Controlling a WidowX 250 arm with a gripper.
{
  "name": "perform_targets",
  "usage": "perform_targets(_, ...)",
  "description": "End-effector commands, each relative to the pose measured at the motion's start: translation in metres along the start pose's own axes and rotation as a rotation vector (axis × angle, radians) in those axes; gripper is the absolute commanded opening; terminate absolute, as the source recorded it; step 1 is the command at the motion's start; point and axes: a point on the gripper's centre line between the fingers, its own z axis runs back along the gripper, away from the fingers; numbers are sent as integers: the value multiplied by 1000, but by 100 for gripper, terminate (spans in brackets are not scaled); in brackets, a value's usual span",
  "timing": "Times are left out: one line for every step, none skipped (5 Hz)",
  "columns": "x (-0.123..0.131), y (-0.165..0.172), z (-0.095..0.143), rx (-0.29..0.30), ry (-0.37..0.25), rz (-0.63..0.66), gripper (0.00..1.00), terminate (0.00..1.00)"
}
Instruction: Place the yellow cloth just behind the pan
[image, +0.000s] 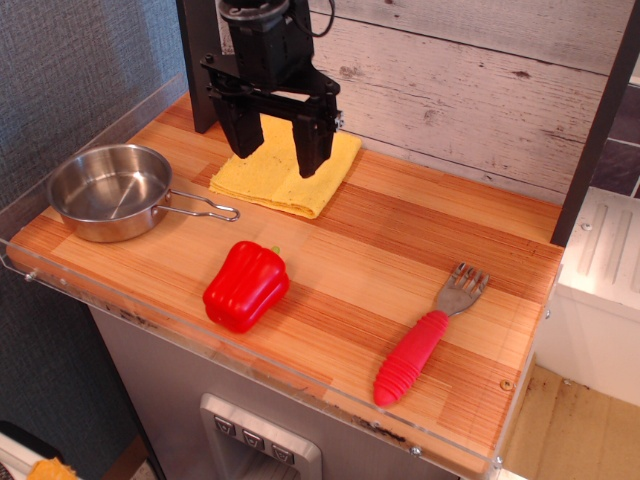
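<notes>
The yellow cloth (277, 177) lies flat and folded on the wooden counter near the back wall, to the right of the pan. The pan (108, 191) is shiny steel and sits at the left end, its wire handle (203, 208) pointing right. My black gripper (275, 152) hangs open over the middle of the cloth, one finger on each side, fingertips low and close to the cloth. It holds nothing. Part of the cloth's back edge is hidden behind the gripper.
A red toy pepper (246, 285) lies in front of the cloth. A fork with a red handle (425, 338) lies at the right front. A dark post (200, 60) stands behind the pan. A clear acrylic rim (60, 160) edges the counter.
</notes>
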Motion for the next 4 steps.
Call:
perform_targets(1,-2,20,60,-31,-57,100,0)
perform_targets(-5,-1,22,70,-38,-45,100,0)
perform_targets(-9,0,21,39,-9,-127,100,0)
perform_targets(-9,0,21,39,-9,-127,100,0)
